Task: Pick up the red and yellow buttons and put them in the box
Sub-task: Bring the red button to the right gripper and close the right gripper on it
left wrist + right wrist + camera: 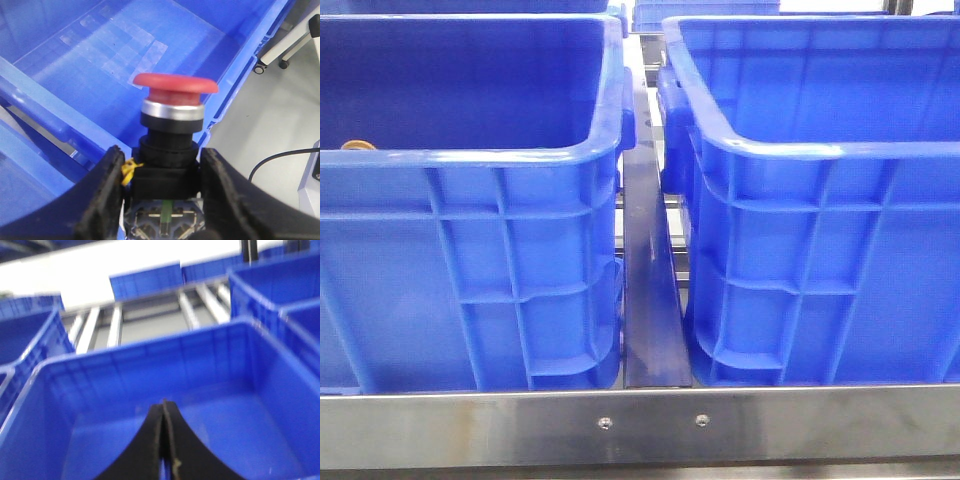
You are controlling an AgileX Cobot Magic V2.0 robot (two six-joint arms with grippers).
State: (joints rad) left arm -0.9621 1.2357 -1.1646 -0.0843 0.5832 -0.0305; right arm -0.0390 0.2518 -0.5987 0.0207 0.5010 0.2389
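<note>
Two blue crates stand side by side, the left crate [470, 260] and the right crate [820, 250], parted by a narrow dark channel [650, 300] too tight for a gripper. Their thick rolled rims and ribbed walls bar any sideways entry; both are open from above. A steel rail [640, 425] runs across the near edge.

In the right wrist view the crate interior [225, 425] lies open below.

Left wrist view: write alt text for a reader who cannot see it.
The left gripper is shut on the black base of a red mushroom-head push button with a silvery collar, cap up. Behind it lies a bright blue plastic crate, clear tape patches on its floor, with grey floor and a cable beyond its rim.
</note>
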